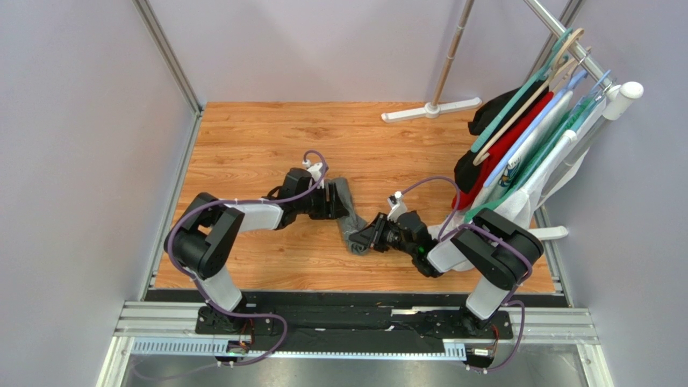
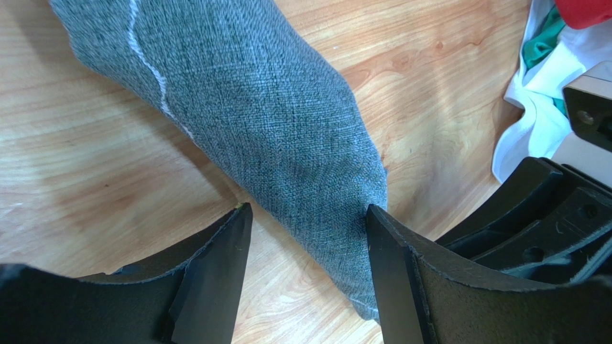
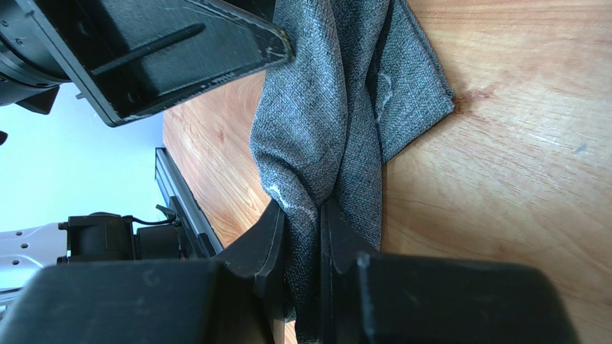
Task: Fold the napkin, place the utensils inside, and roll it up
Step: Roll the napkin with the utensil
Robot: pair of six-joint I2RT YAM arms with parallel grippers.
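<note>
Both arms reach inward, wrists low over counter; left claw open astride napkin, not clamped; right claw pinched tight on napkin fold between its tips.

- The left arm and the right arm look alike, with chunky black joints in rounded housings.
- On each arm a pale silver-white shell covers the link between the joints.
- A thin purple cable runs in loops along each arm, from foot to wrist.
- The left gripper has two matt black fingers, wedge-shaped with rough, scuffed edges.
- Small round holes show in the black block behind them.
- The right gripper has the same black, flat-sided fingers, narrowing to the tips.
</note>
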